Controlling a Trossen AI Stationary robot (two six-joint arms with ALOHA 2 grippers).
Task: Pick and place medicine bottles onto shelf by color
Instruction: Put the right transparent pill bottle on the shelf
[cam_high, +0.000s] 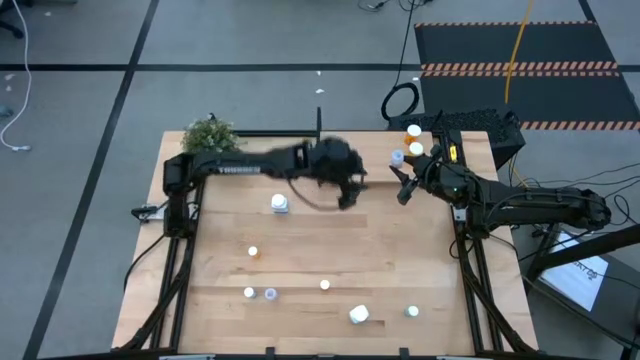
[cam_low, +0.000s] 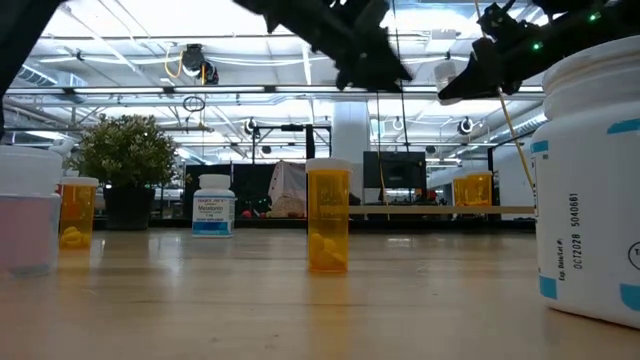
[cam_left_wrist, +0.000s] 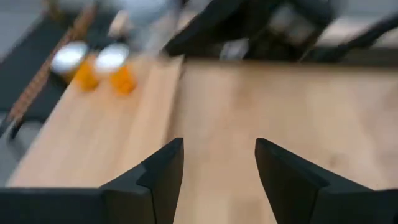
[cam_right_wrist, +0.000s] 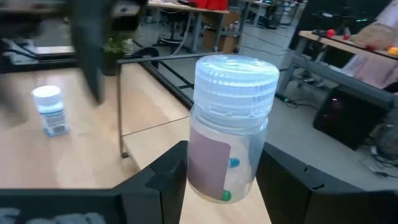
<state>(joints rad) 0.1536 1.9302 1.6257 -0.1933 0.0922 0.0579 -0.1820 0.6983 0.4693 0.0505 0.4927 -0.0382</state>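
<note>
Your right gripper (cam_right_wrist: 221, 180) sits right of centre in the overhead frame, just below the bottles on the shelf (cam_high: 440, 165). Its jaws pinch a clear bottle (cam_right_wrist: 230, 130) with a pale ribbed cap; in the right wrist frame the bottle stands upright between the two fingers, filling the middle, a pinkish label facing you.

Your left gripper (cam_high: 348, 195) is at centre of the overhead frame, held above the table (cam_high: 330, 250). Its jaws stand apart with only bare wood between them in the left wrist frame. Nothing is in its grip.

Two orange bottles (cam_left_wrist: 102, 71) with white caps show blurred at upper left of the left wrist frame, well away from those jaws.

A white bottle (cam_high: 279, 204) stands left of the left gripper in the overhead frame. More bottles are scattered across the lower half of that frame. A plant (cam_high: 210, 133) sits at the table's upper left corner.
</note>
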